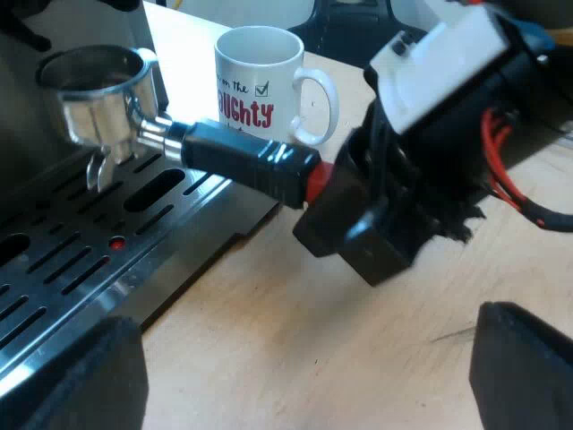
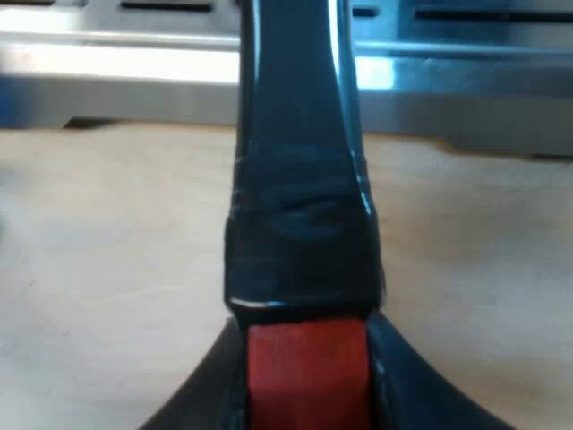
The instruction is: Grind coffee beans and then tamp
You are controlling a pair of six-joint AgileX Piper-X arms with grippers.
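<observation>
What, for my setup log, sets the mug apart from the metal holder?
The mug is white, printed; the metal holder is shiny with a dark handle. The mug stands free on the table; the metal holder, over the drip tray, is clamped by the right gripper. Both open upward.

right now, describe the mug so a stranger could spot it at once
Start at the slotted metal tray of the espresso machine. The metal holder sits above it, and the mug stands on the wooden table just past the holder's dark handle. It alone bears red and black lettering on white.
</observation>
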